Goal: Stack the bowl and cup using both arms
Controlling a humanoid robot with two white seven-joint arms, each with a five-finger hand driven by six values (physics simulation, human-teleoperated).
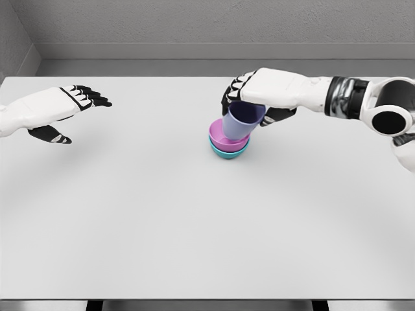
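A pink bowl (219,137) sits nested in a teal bowl (228,153) near the middle of the white table (162,214). A lavender cup (241,122) is held tilted just above the pink bowl, its mouth facing up and to the right. My right hand (249,102) reaches in from the right and is shut on the cup's upper rim. My left hand (68,110) hovers over the table's far left, fingers spread and holding nothing.
A grey wall (194,26) runs behind the table's far edge. The table's front edge (194,299) lies at the bottom of the view.
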